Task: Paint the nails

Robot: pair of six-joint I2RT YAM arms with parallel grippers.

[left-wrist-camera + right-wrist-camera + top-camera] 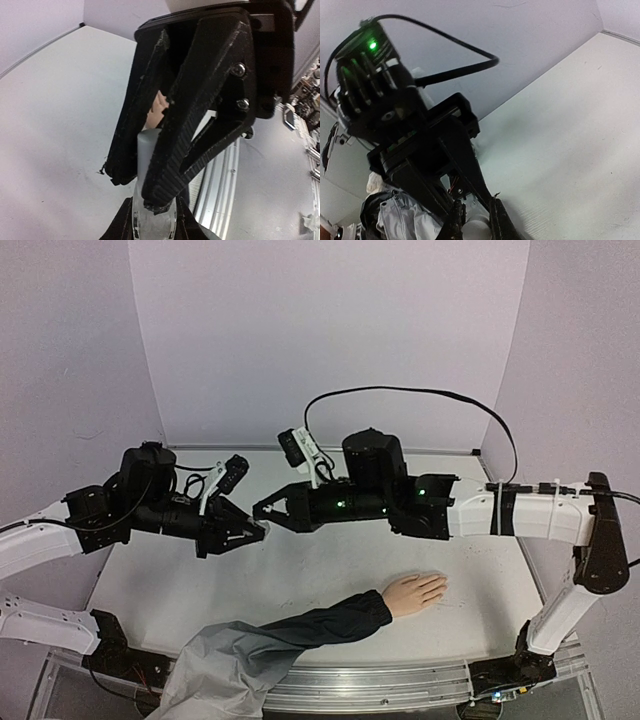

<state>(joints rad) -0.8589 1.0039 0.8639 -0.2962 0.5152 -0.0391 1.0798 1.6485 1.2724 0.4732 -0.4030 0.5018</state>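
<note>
The pale peach mannequin hand lies palm down at the front right of the table, with a dark navy sleeve to its left. Its nails are too small to make out. My two grippers meet tip to tip above the table's middle, left of the hand. My right gripper is shut on a grey-white cylindrical cap. My left gripper is shut on the small clear bottle under that cap. The cap's round end shows in the right wrist view. A bit of the peach hand shows between my right fingers.
A grey jacket continues from the sleeve over the table's front edge. The white table is enclosed by lavender walls at the back and sides. A metal rail runs along the front edge. A black cable loops above the right arm.
</note>
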